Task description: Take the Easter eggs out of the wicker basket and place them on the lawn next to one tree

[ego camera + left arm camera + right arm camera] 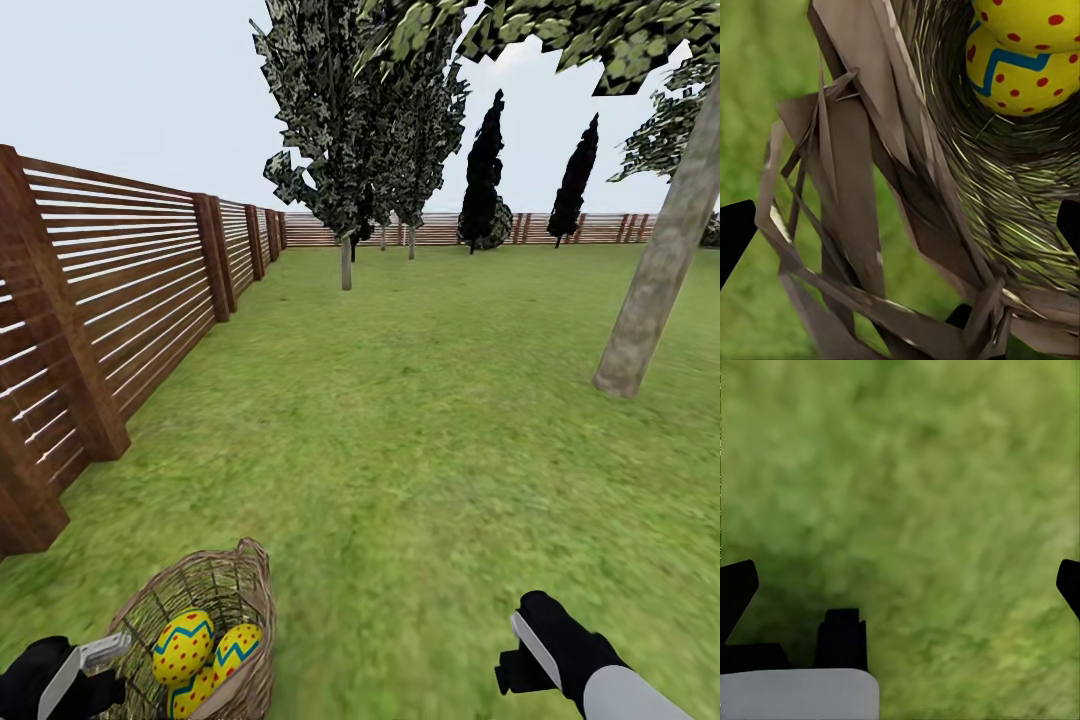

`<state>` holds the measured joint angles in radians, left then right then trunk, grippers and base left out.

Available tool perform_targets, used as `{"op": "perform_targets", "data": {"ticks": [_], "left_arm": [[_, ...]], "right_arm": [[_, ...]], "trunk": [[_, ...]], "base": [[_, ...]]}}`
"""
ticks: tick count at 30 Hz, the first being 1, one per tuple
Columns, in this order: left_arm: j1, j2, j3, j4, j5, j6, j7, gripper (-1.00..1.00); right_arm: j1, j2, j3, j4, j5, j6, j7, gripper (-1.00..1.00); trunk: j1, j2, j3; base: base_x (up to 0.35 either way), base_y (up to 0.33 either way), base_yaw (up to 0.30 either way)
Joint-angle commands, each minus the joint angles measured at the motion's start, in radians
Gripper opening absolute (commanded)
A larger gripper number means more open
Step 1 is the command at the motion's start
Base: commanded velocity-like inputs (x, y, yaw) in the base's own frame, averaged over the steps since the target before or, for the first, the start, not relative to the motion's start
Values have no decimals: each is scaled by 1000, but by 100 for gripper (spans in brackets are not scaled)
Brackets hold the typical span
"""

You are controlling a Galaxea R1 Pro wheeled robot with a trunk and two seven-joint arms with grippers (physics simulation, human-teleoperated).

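Note:
The wicker basket (215,585) stands on the lawn (420,430) at the bottom left of the head view. Three yellow Easter eggs with blue zigzags and red dots lie in it: one (182,645), a second (238,650) and a third (195,692) below them. My left gripper (95,660) hangs open just outside the basket's near-left rim. The left wrist view has the woven rim (862,195) close between the spread fingers, with two eggs (1020,75) deeper inside. My right gripper (525,650) is open and empty over bare grass (915,495). A grey-brown tree trunk (655,280) leans at the right.
A brown slatted fence (110,300) runs along the left side and across the far end. A thinner leafy tree (345,255) stands mid-distance, with two dark cypresses (485,170) near the back fence. Open grass stretches from the basket to the trunk.

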<state>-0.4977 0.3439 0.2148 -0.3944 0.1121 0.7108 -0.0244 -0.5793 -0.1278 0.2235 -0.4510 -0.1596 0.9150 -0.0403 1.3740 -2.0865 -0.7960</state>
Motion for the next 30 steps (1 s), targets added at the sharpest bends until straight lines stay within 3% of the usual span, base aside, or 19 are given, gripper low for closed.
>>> {"op": "perform_targets", "data": {"ticks": [1, 13, 14, 30], "left_arm": [[0, -1, 5, -1, 4, 6, 0, 100], [0, -3, 5, -1, 4, 6, 0, 100], [0, -3, 5, -1, 4, 6, 0, -100], [0, -5, 5, -1, 5, 6, 0, -100]], "right_arm": [[-1, -1, 8, -1, -9, 4, -4, 100], [-1, 0, 8, -1, -9, 4, -4, 100], [-1, 0, 8, -1, -9, 4, -4, 100], [-1, -6, 8, -1, -9, 4, -4, 100]], "trunk": [[0, 0, -1], [0, 0, -1], [0, 0, -1], [0, 0, -1]], "base": [[0, 0, 0], [0, 0, 0], [0, 0, 0], [0, 0, 0]]}}
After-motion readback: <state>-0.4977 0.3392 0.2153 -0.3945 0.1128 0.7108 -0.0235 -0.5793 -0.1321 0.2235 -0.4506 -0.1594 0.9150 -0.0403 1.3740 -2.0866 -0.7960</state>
